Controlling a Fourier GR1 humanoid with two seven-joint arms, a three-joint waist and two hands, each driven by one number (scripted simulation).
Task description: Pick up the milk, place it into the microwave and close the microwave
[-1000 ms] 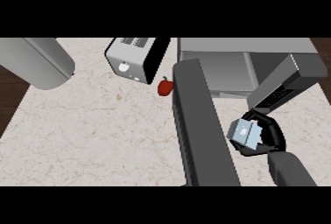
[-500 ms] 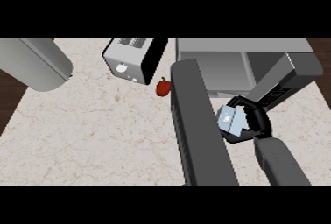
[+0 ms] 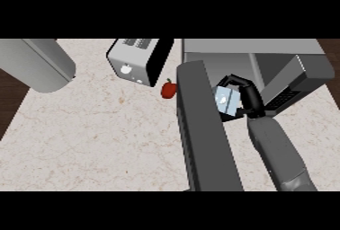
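Right hand [image 3: 246, 96] curled round one milk carton [image 3: 226, 99], fingers wrapped over its top and far side. Carton held up off the bench [image 3: 100, 134], just at the open mouth of the microwave [image 3: 266, 58]. Pale blue and white carton, partly hidden by the black fingers.

Just left of the hand, one long dark grey microwave door [image 3: 203, 134], swung wide open and reaching down toward the lower edge. Door right beside the carton, so close that touching or not cannot be told. Right of the hand, one dark slanted side wall of the microwave, with a dark grid patch low on it. Behind the hand, the grey inside of the microwave.

Further left, past the door, one small red pepper [image 3: 168, 89] on the bench, just beside the door's upper end. Left of that, one silver and black toaster [image 3: 139, 60] with slots on top and a round white knob on its front. Far left, well apart from the hand, one big grey rounded shape [image 3: 36, 63] reaching in from the upper corner; could be the left forearm, hard to tell. No left hand seen.

One grey forearm [image 3: 279, 152] running from the right hand down to the lower edge.
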